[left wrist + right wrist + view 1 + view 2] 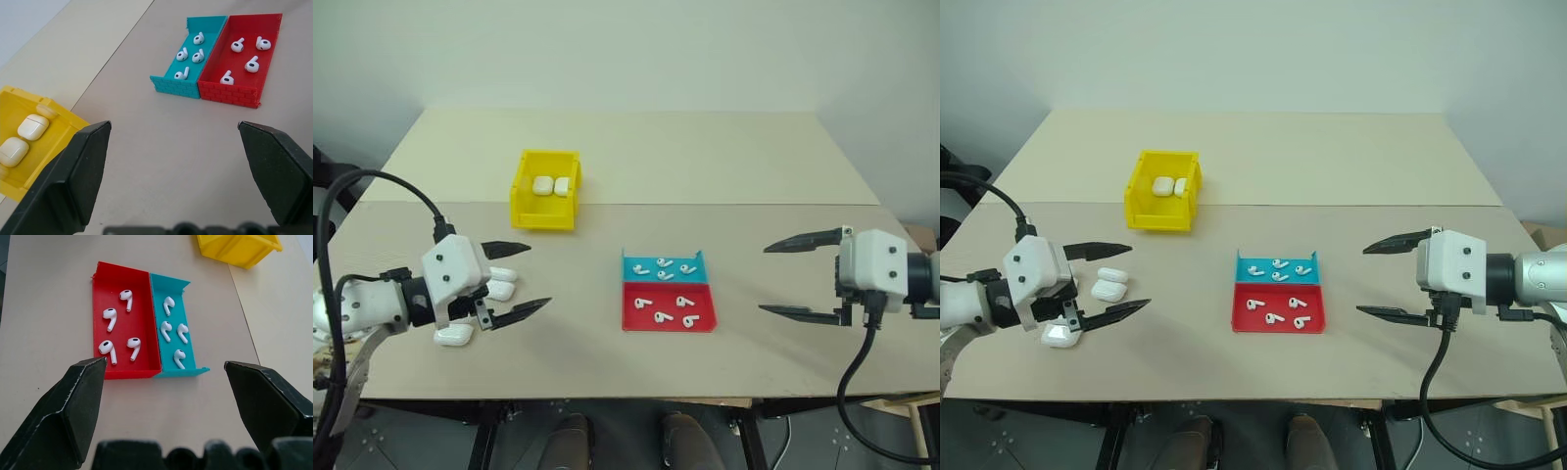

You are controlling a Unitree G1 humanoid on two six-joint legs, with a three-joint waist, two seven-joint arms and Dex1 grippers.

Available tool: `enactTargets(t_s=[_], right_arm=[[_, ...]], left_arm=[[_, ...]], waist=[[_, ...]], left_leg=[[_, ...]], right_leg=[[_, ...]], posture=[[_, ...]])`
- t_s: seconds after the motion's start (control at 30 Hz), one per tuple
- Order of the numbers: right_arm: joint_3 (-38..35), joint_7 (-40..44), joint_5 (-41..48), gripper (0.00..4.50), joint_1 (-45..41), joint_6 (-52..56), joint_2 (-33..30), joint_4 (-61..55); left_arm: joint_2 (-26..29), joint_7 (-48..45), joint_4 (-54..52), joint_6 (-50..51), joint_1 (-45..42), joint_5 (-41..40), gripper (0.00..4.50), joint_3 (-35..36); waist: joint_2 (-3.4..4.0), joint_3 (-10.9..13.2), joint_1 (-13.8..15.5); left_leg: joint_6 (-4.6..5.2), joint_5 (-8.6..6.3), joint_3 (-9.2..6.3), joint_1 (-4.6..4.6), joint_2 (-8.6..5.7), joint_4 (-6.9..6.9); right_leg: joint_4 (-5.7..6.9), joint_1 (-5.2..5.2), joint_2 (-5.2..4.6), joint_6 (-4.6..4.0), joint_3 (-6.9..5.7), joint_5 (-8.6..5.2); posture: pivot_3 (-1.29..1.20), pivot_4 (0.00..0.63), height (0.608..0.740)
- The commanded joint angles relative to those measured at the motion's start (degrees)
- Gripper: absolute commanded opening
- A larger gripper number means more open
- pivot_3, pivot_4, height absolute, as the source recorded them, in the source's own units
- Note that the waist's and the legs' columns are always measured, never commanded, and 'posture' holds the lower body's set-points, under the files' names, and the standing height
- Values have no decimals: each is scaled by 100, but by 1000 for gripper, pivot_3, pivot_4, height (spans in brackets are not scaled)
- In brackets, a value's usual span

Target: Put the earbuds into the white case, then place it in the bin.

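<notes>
Several tiny white earbuds [642,303] lie in a flat tray [702,294], some in its teal half and some in its red half. Three white cases rest on the table at the left: two side by side [501,283] and one nearer the front edge [453,335]. My left gripper [538,274] hangs open just right of them, holding nothing. The yellow bin [544,217] stands further back with two more white cases [551,185] inside. To the right of the tray my right gripper [764,279] is open and empty, pointing toward it.
The tan table [754,186] has a seam running across it behind the tray. Its front edge [607,396] runs close below both grippers. Black cables trail from each wrist off the table's sides.
</notes>
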Motion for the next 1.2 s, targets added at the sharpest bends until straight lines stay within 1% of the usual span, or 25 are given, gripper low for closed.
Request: enactTargets(t_s=[0.03, 0.2, 0.3, 0.43, 0.53, 0.57, 0.6, 0.63, 0.67, 0.7, 0.77, 0.87, 1.0, 1.1, 1.2], right_arm=[[-101, 5, 6, 4467, -73, -137, -9, -69], [-121, -1, 36, 4467, -62, -104, -10, -106], [-96, 23, 44, 4467, -41, -100, -6, -99], [-66, 48, 41, 4467, -27, -135, 29, -52], [35, 12, -20, 4467, -161, -165, 62, 71], [16, 17, -5, 4467, -159, -146, 48, 61], [-30, 35, 42, 4467, -125, -109, 30, 29], [-89, 57, 95, 4467, -59, -49, 5, -15], [-139, 75, 125, 4467, 11, -10, -15, -53], [-165, 80, 110, 4467, 86, -15, -18, -77], [-169, 56, 52, 4467, 186, -30, -15, -103], [-71, -34, 1, 4467, 238, 21, 14, -130], [121, -87, -126, 4467, 244, -7, 68, -81], [205, -134, -180, 4467, 222, 20, 97, -83], [273, -196, -189, 4467, 241, 80, 136, -125]], left_arm=[[-67, 112, -323, 0, 22, -178, 4500, 241], [-45, 442, -692, 150, 380, 166, 4500, 363], [52, 581, -990, 670, 676, 37, 4500, 582], [121, 1151, -1607, 1562, 838, 115, 4500, 784], [238, 1709, -2123, 2960, 619, -230, 4500, 1121], [126, 1980, -2269, 3445, 448, -442, 4500, 1247], [159, 2163, -2389, 4208, 188, -664, 4500, 1328], [73, 2327, -2482, 5063, -140, -863, 4500, 1416], [-35, 2485, -2596, 5691, -384, -954, 4500, 1485], [30, 2563, -2579, 6384, -588, -1003, 4500, 1513], [155, 3005, -2353, 6945, -604, -1130, 4500, 1577], [189, 3829, -1921, 7029, -170, -1893, 4500, 1955], [823, 4733, -1382, 7029, 850, -3487, 4500, 2669], [1233, 5613, -964, 7029, 1158, -4493, 4500, 2969], [1488, 6482, -499, 7029, 1135, -5571, 4500, 2960]], waist=[[0, 0, 0], [0, 0, -6], [0, 0, -13], [0, 0, -7], [-1, 0, 4], [-1, 0, 5], [-1, 0, 7], [-1, 0, 5], [-1, 0, 4], [-1, 0, 1], [-3, 0, -12], [-3, 0, -82], [-22, 10, -89], [-22, 11, -25], [-20, 9, 15]], left_leg=[[0, 0, 0, 0, 0, 0], [0, 0, 0, 0, 0, 0], [0, 0, 0, 1, 2, 0], [0, 0, 0, 2, 1, 0], [0, 0, -1, 2, 0, 0], [0, 0, -2, 3, 0, 0], [0, 0, -2, 3, -1, 0], [0, 0, -3, 3, -1, 0], [0, 0, -6, 4, -1, 0], [0, 0, -7, 5, -2, 0], [0, 0, -10, 5, -3, 0], [0, 0, -17, 9, -1, 0], [-1, -1, -41, 20, 8, -1], [-1, -1, -35, 42, 6, -1], [-2, -1, -28, 58, 4, -1]], right_leg=[[0, 0, 0, 0, 0, 0], [-1, 0, -1, 0, 0, 0], [1, 0, 1, -1, 1, 0], [1, 0, 1, 1, 1, 0], [1, 2, 0, 1, 1, 0], [2, 2, 0, 1, 0, 0], [2, 2, 0, 3, 0, 0], [4, 2, 0, 3, 0, 0], [5, 3, 1, 7, -1, -1], [7, 4, 1, 7, -1, -2], [6, 5, 4, 9, -1, -3], [11, 2, 5, 6, 6, -1], [34, -2, -1, -5, 13, -3], [53, 3, -12, -12, 20, -12], [57, 13, -17, -16, 25, -19]], posture=[[0, 150, 740], [0, 150, 740], [0, 150, 740], [0, 150, 740], [0, 150, 740], [0, 150, 740], [0, 150, 740], [0, 150, 740], [0, 150, 740], [0, 150, 740], [0, 150, 740], [0, 150, 740], [0, 150, 740], [0, 150, 740], [0, 150, 740]])
